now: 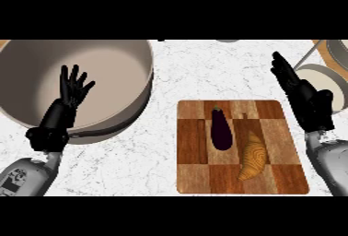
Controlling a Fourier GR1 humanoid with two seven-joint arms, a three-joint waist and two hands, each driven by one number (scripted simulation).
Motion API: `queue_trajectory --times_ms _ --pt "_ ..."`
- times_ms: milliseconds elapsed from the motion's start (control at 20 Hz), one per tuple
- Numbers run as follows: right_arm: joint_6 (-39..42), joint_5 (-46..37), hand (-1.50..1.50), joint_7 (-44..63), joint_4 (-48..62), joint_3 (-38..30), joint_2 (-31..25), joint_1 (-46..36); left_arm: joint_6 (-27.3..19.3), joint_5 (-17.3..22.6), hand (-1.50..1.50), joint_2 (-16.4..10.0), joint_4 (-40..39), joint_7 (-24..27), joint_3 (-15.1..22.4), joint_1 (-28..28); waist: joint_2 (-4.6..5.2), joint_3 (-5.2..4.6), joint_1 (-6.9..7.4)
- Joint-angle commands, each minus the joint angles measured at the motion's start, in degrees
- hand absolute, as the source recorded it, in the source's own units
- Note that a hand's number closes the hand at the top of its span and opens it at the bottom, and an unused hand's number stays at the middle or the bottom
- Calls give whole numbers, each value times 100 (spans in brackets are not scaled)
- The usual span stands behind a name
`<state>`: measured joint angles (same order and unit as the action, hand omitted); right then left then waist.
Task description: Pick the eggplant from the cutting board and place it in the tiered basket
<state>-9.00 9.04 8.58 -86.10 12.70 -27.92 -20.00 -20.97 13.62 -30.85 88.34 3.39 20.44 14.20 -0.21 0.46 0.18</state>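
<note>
While the eggplant (220, 131) lies on the cutting board (194, 179), neither hand touches it. It is dark purple, lying lengthwise on the upper middle of the checkered wooden board, with its stem end towards the board's far edge. Just beside it, towards the board's right and near side, lies a curved golden-brown piece of food (252, 156); what it is I cannot tell. The two look close, but not touching.

Right of the board, the right hand (292, 83) is released, its fingers straight and pointing away from the robot, holding nothing. Beyond the board's far right corner stands the tiered basket (325, 78), partly cut off by the view's edge and partly behind that hand.

Left of the board, well apart from it, the left hand (72, 90) is also released, fingers spread upwards, showing over a large beige pot (41, 64) on the white marbled bench (136, 161).
</note>
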Motion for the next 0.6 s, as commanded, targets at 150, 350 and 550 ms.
queue_trajectory --times_ms 150,350,550 --pt "-1359 -705 -150 814 1215 300 1369 -954 446 302 0 320 -110 -59 59 -95 136 -63 193" --pt "-2466 -1467 -150 1311 2026 515 1827 -861 829 674 0 537 80 -219 372 -522 195 -81 278" --pt "-2979 -1470 -150 169 2614 420 2739 -1287 833 593 0 692 -16 -240 360 -510 137 -44 178"
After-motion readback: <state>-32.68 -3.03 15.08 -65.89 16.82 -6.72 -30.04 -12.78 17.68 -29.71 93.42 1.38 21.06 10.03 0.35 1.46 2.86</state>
